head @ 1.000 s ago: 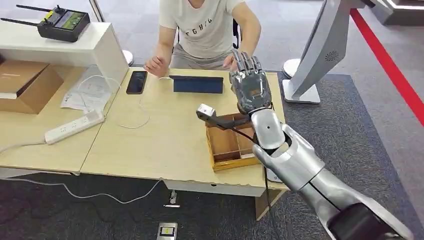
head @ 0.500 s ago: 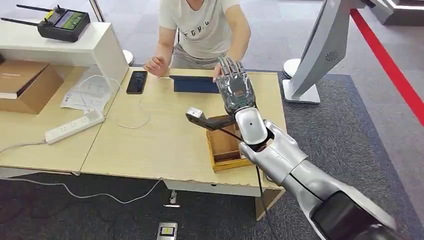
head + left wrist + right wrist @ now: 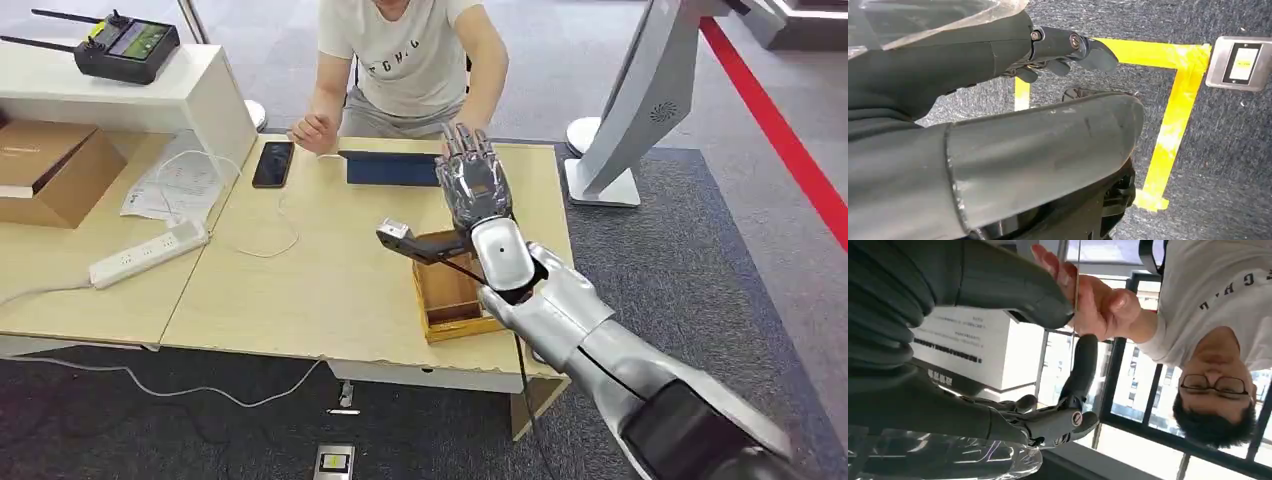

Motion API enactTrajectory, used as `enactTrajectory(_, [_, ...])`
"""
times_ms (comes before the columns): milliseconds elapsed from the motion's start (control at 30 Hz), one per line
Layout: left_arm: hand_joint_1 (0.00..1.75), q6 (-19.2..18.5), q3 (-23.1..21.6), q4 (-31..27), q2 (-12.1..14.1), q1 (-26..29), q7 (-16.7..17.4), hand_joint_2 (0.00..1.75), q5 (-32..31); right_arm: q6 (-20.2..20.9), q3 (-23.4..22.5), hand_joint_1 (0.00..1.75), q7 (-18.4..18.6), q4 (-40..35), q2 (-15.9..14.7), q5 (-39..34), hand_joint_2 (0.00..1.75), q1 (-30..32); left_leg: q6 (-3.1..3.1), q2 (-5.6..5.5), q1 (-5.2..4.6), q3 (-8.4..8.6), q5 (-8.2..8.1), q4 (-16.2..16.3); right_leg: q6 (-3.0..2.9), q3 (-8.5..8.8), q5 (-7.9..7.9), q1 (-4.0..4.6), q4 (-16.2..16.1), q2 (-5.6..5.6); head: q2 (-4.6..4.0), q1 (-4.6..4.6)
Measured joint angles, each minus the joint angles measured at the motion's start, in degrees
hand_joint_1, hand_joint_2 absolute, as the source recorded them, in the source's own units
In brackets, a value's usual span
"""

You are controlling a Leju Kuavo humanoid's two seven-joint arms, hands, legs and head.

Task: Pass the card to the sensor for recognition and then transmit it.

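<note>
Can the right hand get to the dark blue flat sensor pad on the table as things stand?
Probably yes. The right hand is raised right beside one end of the dark blue flat sensor pad, with nothing visible between them.

Shirt [image 3: 412, 50] print partly legible: "…CHIL"-like letters; white board [image 3: 963, 347] text too small.

Up close, the robot's dark grey right hand [image 3: 1048, 365] pinches a thin card seen edge-on as a pale line [image 3: 1077, 290] between its thick thumb and an upright dark finger. A person's bare hand [image 3: 1098, 305] grips the same card. The person wears a white lettered T-shirt [image 3: 1218, 295]; tall windows [image 3: 1128, 390] stand behind.
</note>
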Motion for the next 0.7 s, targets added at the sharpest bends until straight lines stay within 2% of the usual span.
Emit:
enactTrajectory(367, [0.00, 0.0, 0.0, 0.0, 0.0, 0.1, 0.2, 0.00, 0.1, -1.9, 1.1, 0.00, -0.7, -0.2, -1.3, 4.4, 0.00, -0.7, 0.00, -0.01, 0.00, 0.02, 0.00, 0.0, 0.00, 0.00, 0.00, 0.00, 0.0, 0.00, 0.00, 0.00])
enactTrajectory(467, [0.00, -0.3, 0.0, 0.0, -0.1, 0.3, 0.2, 0.00, 0.3, -0.1, 0.6, 0.00, -0.7, -2.6, -4.9, 4.5, 0.00, -0.9, 0.01, -0.02, -0.01, 0.04, 0.00, 0.1, 0.01, 0.02, 0.01, -0.01, -0.1, 0.00, 0.00, -0.02])
enactTrajectory(533, [0.00, -0.5, 0.0, 0.0, -0.2, 0.5, 0.2, 0.00, 0.4, 2.7, -0.3, 0.00, -0.5, -4.4, -8.4, 2.9, 0.00, -0.8, 0.03, -0.07, -0.02, 0.05, -0.01, 0.1, 0.04, 0.02, 0.03, -0.01, -0.1, -0.03, 0.00, 0.00])
enactTrajectory(667, [0.00, -0.7, 0.0, 0.0, -0.3, 1.0, 1.1, 0.00, 1.3, 5.2, -4.2, 0.00, 0.7, -7.9, -18.1, -1.9, 0.00, 1.5, 0.11, -0.08, -0.06, 0.06, -0.07, 0.2, 0.13, 0.07, 0.09, -0.04, -0.3, -0.03, 0.00, 0.02])
enactTrajectory(700, [0.00, -0.7, 0.0, 0.0, -0.4, 1.0, 1.2, 0.00, 1.4, 6.1, -5.4, 0.00, 1.9, -8.9, -20.7, -3.2, 0.00, 2.6, 0.14, -0.07, -0.06, 0.05, -0.09, 0.2, 0.18, 0.10, 0.12, -0.05, -0.3, -0.03, 0.00, -0.02])
